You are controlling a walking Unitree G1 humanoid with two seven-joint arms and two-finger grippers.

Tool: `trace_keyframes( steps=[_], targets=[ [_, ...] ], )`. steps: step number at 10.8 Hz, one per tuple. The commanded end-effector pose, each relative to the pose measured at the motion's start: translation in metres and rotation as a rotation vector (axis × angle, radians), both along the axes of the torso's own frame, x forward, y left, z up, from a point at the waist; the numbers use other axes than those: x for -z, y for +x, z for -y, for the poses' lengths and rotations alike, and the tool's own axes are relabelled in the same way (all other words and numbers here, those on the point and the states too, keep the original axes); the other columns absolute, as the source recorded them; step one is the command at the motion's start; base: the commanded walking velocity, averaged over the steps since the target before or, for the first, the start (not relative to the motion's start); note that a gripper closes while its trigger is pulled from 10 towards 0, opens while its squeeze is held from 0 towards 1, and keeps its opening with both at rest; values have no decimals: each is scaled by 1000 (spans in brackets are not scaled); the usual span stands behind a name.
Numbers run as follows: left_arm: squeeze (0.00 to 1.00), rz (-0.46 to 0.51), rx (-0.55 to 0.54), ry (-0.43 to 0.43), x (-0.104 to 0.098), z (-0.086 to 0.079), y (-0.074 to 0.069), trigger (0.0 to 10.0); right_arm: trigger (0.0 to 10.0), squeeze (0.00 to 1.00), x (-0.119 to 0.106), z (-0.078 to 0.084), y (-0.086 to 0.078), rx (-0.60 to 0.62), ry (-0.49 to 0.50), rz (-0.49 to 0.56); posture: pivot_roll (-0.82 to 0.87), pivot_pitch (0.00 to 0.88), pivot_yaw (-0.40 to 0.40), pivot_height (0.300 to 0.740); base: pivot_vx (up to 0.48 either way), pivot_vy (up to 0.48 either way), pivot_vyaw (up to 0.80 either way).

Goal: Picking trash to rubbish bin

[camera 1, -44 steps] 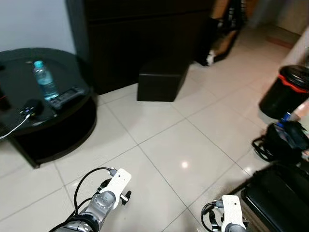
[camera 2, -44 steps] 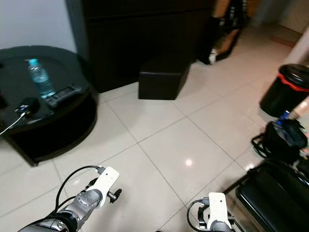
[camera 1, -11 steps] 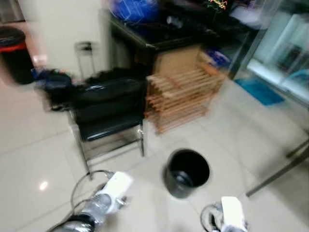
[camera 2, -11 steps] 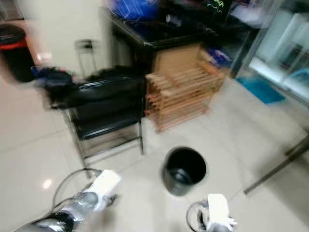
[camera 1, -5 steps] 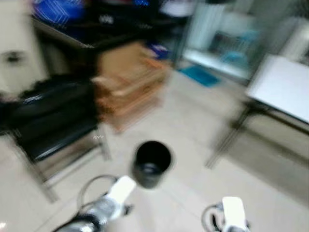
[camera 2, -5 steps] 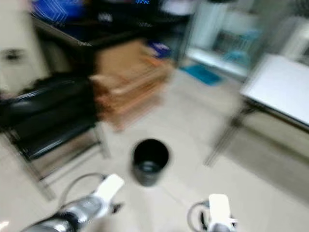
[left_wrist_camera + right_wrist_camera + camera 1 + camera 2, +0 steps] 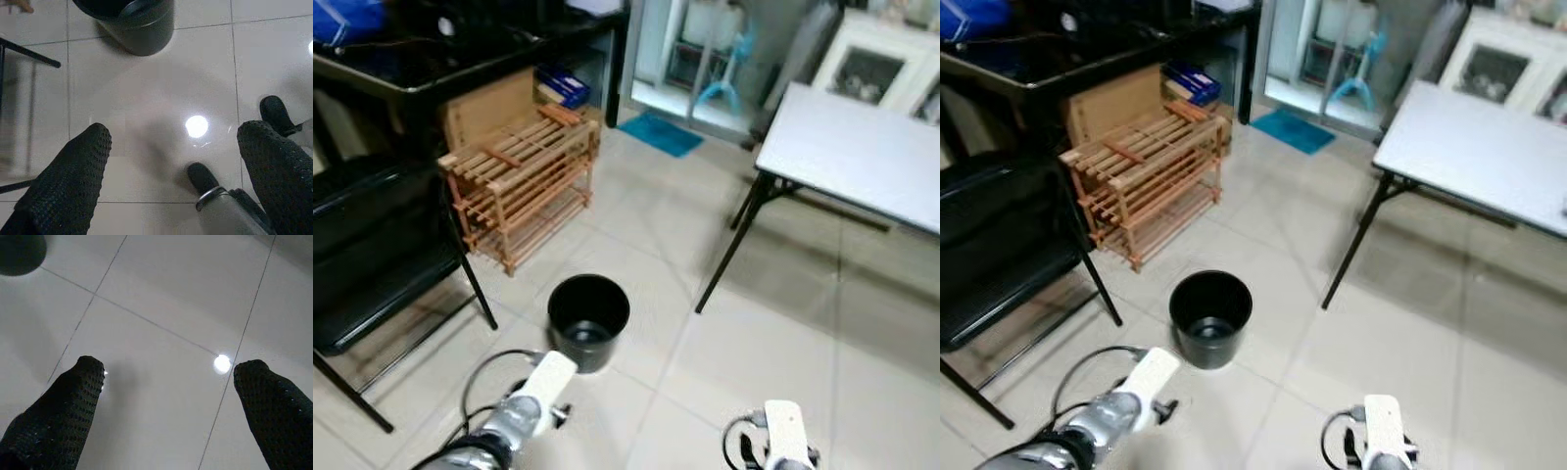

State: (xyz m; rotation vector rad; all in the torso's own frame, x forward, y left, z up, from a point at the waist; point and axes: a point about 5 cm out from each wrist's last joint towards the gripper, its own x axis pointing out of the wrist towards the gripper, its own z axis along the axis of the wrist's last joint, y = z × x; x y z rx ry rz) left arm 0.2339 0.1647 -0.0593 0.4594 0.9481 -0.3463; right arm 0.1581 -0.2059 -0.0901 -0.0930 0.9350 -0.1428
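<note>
Fingers (image 7: 73, 186) of the left gripper (image 7: 181, 171) and right gripper (image 7: 168, 401) are hanging spread and empty; rubbish bin (image 7: 588, 320) is standing on the floor ahead, with no trash visible, collection apparently unstarted.

The black chair (image 7: 372, 264) on the left runs off the picture's left edge, so only its seat, two legs and part of its backrest can be seen. The white table (image 7: 852, 147) on the right is cut by the right edge. Far off, the dark desk (image 7: 440, 64) is cropped at the top, and the blue thing (image 7: 342, 20) on it is too clipped to name. What lies at the bottom of the black bin (image 7: 588, 315) is too dim to make out. In the left wrist view the bin (image 7: 132, 22) is cut off at the top.
</note>
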Motion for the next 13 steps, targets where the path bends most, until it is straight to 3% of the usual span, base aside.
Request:
trace_keyframes(
  steps=[1,5,9,13],
  targets=[
    [0,16,14,-15,-1,8,2,10000,10000,0,-2,5,4,9,-12,10,174,8,-92,740,0,0,0],
    [0,24,11,-13,-1,8,2,10000,10000,0,-2,4,3,30,4,8,168,8,-86,740,0,0,-689],
    [0,34,-6,-26,-1,7,2,10000,10000,0,-1,2,0,171,70,44,169,11,-80,740,0,0,0],
    [0,37,4,-24,-1,7,2,10000,10000,0,0,2,-1,180,69,43,169,11,-80,740,0,0,0]
  ],
)
